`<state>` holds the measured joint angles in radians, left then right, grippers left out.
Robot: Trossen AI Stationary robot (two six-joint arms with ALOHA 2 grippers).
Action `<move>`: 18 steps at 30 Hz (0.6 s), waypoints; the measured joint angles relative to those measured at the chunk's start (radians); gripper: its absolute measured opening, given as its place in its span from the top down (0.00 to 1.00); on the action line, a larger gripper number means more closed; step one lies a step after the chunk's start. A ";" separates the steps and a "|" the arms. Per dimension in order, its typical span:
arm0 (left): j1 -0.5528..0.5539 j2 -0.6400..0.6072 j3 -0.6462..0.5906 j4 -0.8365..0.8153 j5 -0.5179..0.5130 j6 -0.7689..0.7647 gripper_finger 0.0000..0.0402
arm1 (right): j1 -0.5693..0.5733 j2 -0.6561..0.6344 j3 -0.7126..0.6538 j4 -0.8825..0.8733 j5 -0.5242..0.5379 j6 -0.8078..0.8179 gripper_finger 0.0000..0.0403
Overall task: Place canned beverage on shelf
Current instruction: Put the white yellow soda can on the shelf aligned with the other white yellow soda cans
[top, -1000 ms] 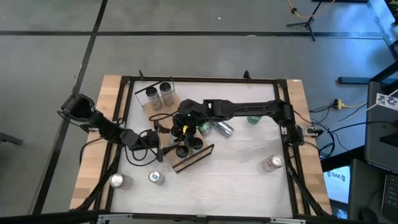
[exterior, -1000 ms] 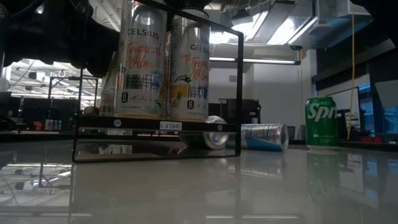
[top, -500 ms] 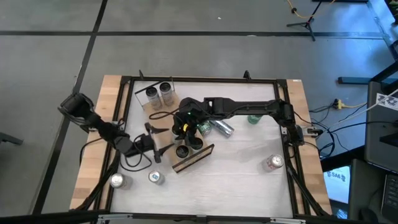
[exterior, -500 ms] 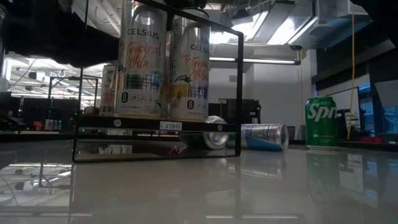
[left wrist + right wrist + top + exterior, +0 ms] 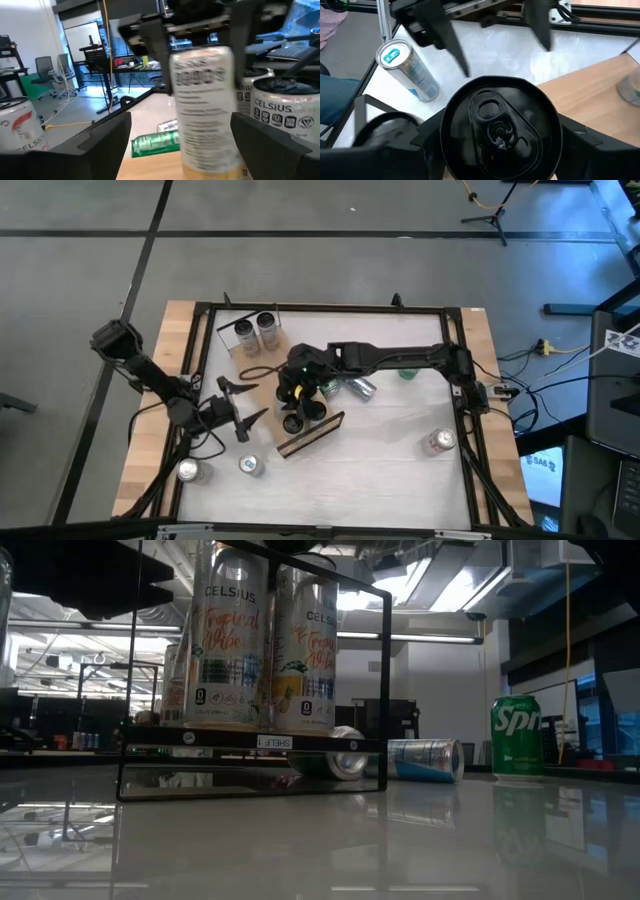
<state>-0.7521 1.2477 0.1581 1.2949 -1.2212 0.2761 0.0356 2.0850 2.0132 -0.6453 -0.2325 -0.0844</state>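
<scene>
My right gripper [image 5: 297, 388] is shut on a black-topped white can [image 5: 497, 127] over the near end of the shelf [image 5: 322, 435], a light-wood board in a dark frame. Two Celsius cans [image 5: 262, 635] stand upright on the shelf [image 5: 250, 741]. My left gripper [image 5: 243, 406] is open and empty just to the left of the shelf. Its spread fingers [image 5: 100, 142] point at the held can [image 5: 205, 107] from a short way off. Whether that can's base touches the board is hidden. My right gripper pinches the can's side wall just below the top rim [image 5: 451, 120] between its two fingers [image 5: 427, 150], one on each side. The fingers come from above, pointing down. The can stands upright in the hold.
Two cans [image 5: 255, 330] stand at the far left end of the shelf. A green can [image 5: 155, 142] and a silver one [image 5: 361, 387] lie right of the shelf. A Sprite can [image 5: 516, 736] stands behind them. Loose cans [image 5: 188, 471] [image 5: 250, 465] [image 5: 438, 442] stand near the front edge.
My left gripper has drawn back from the shelf toward the table's left edge and stands clear of the can. My right gripper has kept the can upright over the shelf's near end.
</scene>
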 joint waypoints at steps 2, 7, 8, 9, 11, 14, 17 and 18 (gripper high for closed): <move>0.007 -0.007 0.000 0.000 0.000 -0.001 0.17 | 0.008 0.000 0.000 0.000 0.017 0.000 0.35; 0.026 -0.006 0.000 -0.001 0.008 -0.008 0.17 | 0.019 0.005 0.000 0.009 0.025 0.002 0.35; 0.028 -0.006 0.000 -0.001 0.008 -0.009 0.17 | 0.018 0.007 0.000 0.015 0.031 0.003 0.35; 0.032 -0.006 0.000 -0.001 0.008 -0.009 0.17 | 0.019 0.009 0.000 0.017 0.032 0.003 0.35; 0.038 -0.006 0.000 -0.001 0.008 -0.010 0.17 | 0.023 0.018 0.000 0.017 0.032 0.003 0.35; 0.047 -0.006 0.000 -0.001 0.009 -0.012 0.17 | 0.023 0.028 0.001 0.023 0.033 0.006 0.35; 0.059 -0.005 0.000 -0.001 0.010 -0.013 0.17 | 0.023 0.028 0.001 0.019 0.034 0.002 0.35; 0.063 -0.005 0.000 -0.001 0.010 -0.014 0.17 | 0.023 0.028 0.001 0.022 0.034 0.002 0.35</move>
<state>-0.6888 1.2423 0.1581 1.2938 -1.2114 0.2625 0.0589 2.1132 2.0140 -0.6229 -0.1984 -0.0826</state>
